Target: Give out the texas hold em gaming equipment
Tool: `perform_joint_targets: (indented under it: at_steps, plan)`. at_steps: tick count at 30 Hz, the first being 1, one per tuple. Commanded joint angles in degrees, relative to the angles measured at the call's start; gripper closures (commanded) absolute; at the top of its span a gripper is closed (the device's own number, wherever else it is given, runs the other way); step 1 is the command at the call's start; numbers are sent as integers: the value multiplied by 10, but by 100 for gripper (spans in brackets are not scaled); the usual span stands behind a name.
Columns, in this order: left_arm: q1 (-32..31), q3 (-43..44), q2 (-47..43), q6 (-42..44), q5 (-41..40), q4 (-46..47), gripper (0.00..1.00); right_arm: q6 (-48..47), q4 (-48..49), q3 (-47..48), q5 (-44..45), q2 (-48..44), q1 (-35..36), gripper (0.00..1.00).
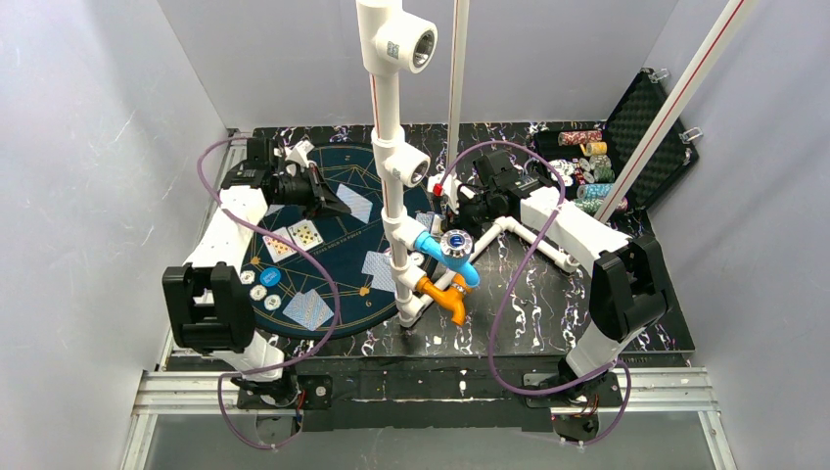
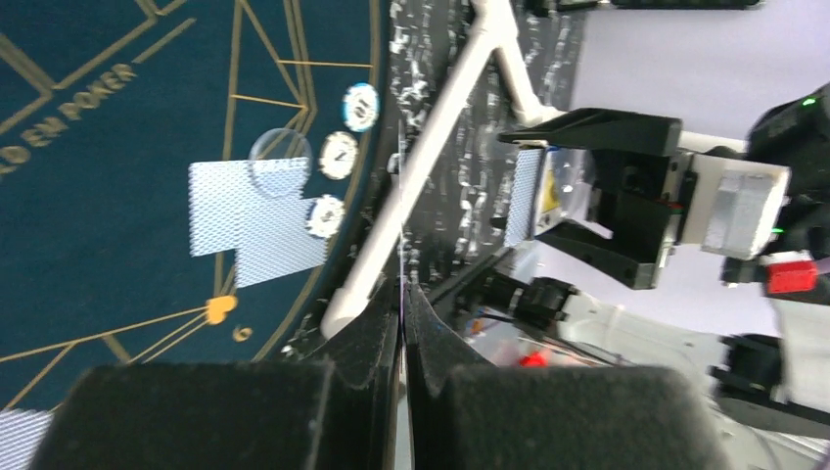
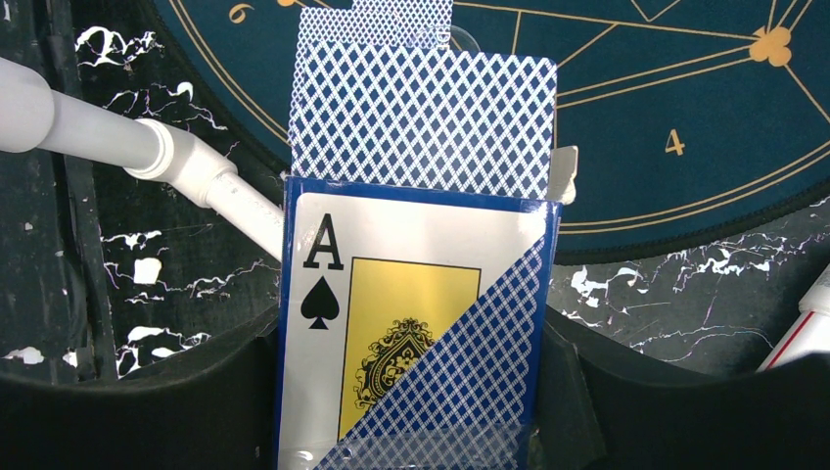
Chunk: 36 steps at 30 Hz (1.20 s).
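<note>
Box [image 3: 411,323] in my right tool [image 3: 416,401], chips [image 1: 585,162] in the case [image 1: 631,122].
Cards [image 3: 421,117] poke out of the gripped box; my left tool [image 2: 402,299] is clenched on nothing; case open.

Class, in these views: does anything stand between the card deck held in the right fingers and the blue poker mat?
Yes: a white pipe runs along the mat's edge, between it and the deck.
</note>
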Motion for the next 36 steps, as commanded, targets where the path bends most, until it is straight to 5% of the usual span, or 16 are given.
perform_joint_targets:
  at_steps: [1,5,14,26,36]
  plan:
    - [-1,44,-44,160,-123,-108,100,7,23,0,-18,-22,-3,99]
    - [-1,37,-80,405,-172,-94,100,7,22,1,-17,-20,-3,99]
    - [-18,-47,-79,759,-313,92,100,15,25,3,-13,-18,-3,99]
    - [-59,-172,-2,915,-423,347,100,22,21,5,4,-16,-3,99]
    - [-72,-203,60,955,-426,355,100,23,18,10,11,-11,-3,99]
